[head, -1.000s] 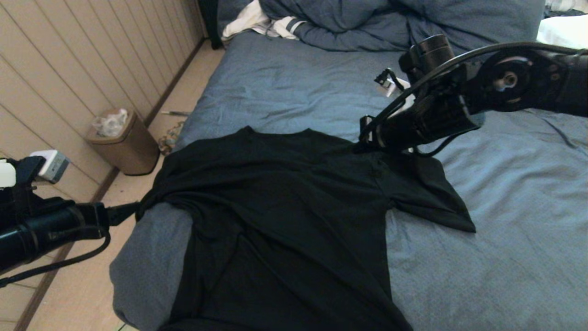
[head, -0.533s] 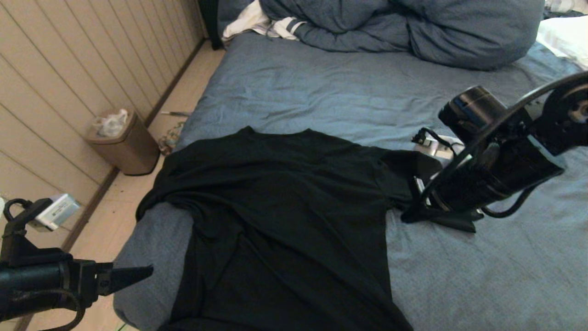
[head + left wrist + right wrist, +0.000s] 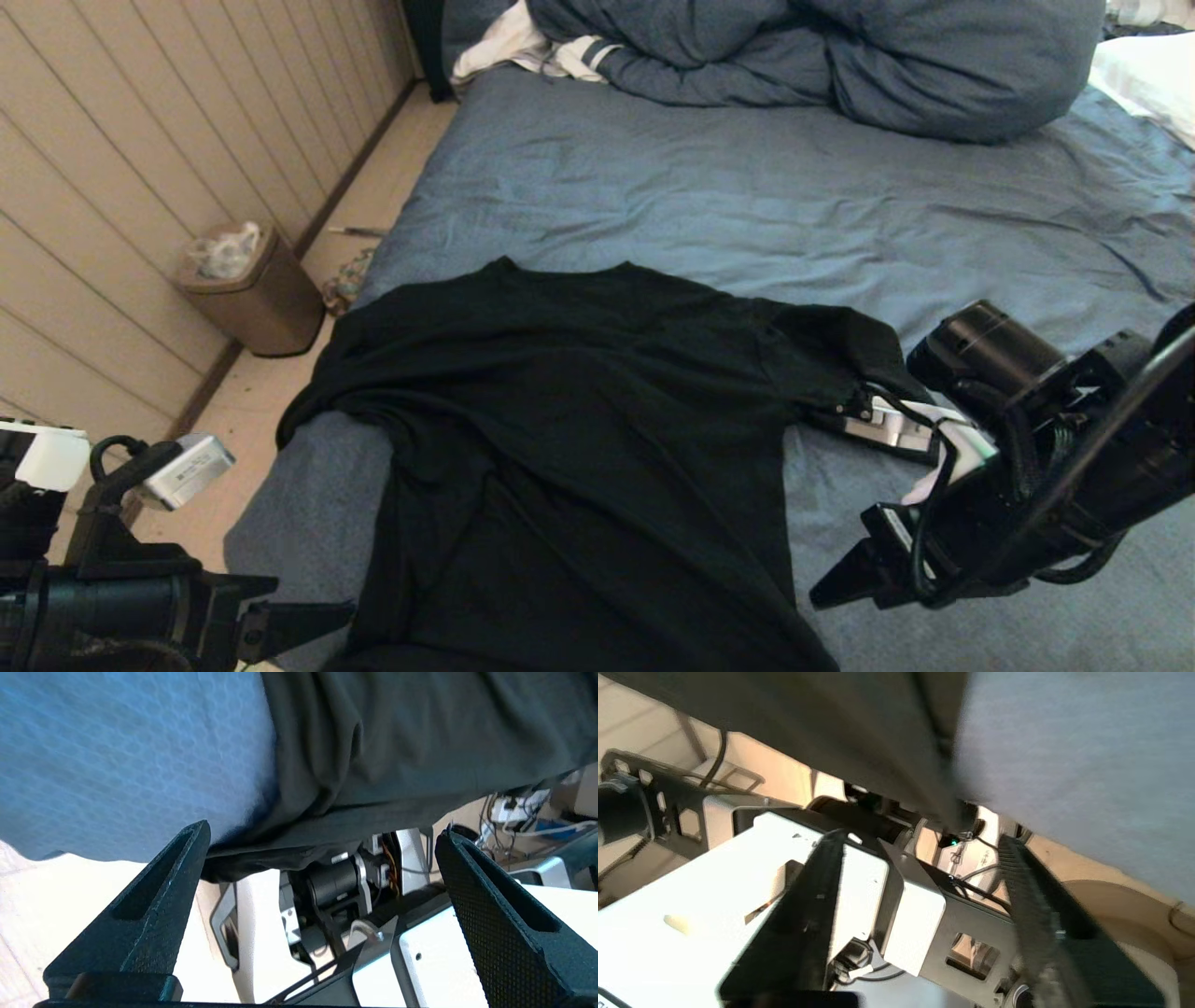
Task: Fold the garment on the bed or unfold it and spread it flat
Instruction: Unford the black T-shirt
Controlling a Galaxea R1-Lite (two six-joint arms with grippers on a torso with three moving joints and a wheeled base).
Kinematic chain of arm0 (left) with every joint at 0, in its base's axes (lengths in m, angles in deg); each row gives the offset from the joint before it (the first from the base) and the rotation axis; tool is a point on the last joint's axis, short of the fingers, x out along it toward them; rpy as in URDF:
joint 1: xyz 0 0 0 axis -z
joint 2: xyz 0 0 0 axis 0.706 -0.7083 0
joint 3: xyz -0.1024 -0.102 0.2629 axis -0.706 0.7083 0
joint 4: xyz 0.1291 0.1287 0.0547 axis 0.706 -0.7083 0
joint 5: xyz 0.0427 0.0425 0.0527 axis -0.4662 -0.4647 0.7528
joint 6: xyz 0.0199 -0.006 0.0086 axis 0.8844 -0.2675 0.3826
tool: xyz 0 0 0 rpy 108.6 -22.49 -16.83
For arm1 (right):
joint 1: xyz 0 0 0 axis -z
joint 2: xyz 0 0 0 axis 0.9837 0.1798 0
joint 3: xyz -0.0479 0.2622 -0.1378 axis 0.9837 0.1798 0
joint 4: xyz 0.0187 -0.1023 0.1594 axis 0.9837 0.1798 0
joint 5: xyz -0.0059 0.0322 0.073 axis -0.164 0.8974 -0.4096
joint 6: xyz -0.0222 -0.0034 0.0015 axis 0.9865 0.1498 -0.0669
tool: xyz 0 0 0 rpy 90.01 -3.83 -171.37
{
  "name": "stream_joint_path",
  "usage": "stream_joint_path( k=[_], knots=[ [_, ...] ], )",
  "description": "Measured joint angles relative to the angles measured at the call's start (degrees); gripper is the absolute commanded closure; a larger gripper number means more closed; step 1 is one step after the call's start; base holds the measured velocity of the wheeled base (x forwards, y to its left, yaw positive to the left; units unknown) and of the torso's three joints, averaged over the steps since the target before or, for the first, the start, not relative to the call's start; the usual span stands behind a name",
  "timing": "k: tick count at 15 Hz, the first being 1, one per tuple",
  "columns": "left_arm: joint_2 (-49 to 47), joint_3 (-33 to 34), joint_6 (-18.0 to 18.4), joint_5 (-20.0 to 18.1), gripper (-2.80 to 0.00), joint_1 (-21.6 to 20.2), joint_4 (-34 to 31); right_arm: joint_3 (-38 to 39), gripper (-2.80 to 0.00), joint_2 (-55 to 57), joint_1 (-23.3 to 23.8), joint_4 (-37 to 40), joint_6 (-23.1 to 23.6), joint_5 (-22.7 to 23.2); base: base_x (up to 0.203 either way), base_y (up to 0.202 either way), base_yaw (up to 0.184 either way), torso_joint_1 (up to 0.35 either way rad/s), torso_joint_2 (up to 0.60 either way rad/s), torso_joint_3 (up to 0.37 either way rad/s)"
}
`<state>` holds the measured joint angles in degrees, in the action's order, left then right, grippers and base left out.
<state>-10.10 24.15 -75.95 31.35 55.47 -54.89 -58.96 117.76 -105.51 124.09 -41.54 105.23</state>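
Note:
The garment [image 3: 579, 420] lies spread on the bed [image 3: 653, 187], plain black side up. Its left sleeve [image 3: 322, 392] droops over the bed's left edge, and its right sleeve [image 3: 840, 345] is partly hidden behind my right arm. The left gripper [image 3: 308, 607] hangs open and empty just off the bed's near left corner, beside the hem. In the left wrist view the open left gripper [image 3: 322, 833] has the garment [image 3: 420, 742] beyond its tips. The right gripper [image 3: 836, 574] is open and empty above the sheet, right of the shirt's body. The right wrist view shows nothing between the right gripper's [image 3: 920, 837] fingers.
A bulky blue duvet [image 3: 822, 56] and white striped clothing [image 3: 523, 42] lie at the head of the bed. A white pillow [image 3: 1148, 75] is at the far right. On the floor to the left, a brown bin [image 3: 252, 289] stands by the panelled wall.
My right gripper left the shirt's right shoulder, swung back toward the near side and opened. The left gripper drew back from the left sleeve to the bed's near corner.

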Motion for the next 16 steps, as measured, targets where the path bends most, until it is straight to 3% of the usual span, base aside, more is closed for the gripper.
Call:
stream_joint_path(
  k=[3, 5, 11, 12, 13, 16],
  knots=[
    [-4.2, 0.3, -1.7, -0.4, -2.8, 1.8, 3.8, 2.9, -2.8, 0.8, -0.7, -6.7, 0.0, 0.4, 0.0, 0.0, 0.0, 0.0, 0.0, 0.0],
    [-7.8, 1.4, -2.1, -0.4, -2.8, 2.4, 8.1, 3.1, -2.8, 1.7, -0.7, -7.2, 0.0, 0.4, 0.0, 0.0, 0.0, 0.0, 0.0, 0.0],
    [-20.4, 7.7, -2.3, -0.3, -2.8, 2.6, 27.9, 1.7, -2.8, 2.9, -0.1, -7.2, -0.6, 0.2, 0.0, 0.0, 0.0, 0.0, 0.0, 0.0],
    [-21.8, 8.5, -2.3, -0.4, -0.36, 2.5, 30.4, 1.7, -2.8, 3.0, -0.1, -7.2, -0.6, 0.2, 0.0, 0.0, 0.0, 0.0, 0.0, 0.0],
    [-22.7, 8.9, -2.4, -0.5, 0.0, 2.5, 31.5, 1.6, -2.8, 3.2, -0.1, -7.2, -0.7, 0.2, 0.0, 0.0, 0.0, 0.0, 0.0, 0.0],
    [-23.9, 9.3, -2.5, -0.4, 0.0, 2.4, 32.4, 1.6, -2.8, 4.0, 0.0, -7.2, -0.9, 0.1, 0.0, 0.0, 0.0, 0.0, 0.0, 0.0]
  ],
)
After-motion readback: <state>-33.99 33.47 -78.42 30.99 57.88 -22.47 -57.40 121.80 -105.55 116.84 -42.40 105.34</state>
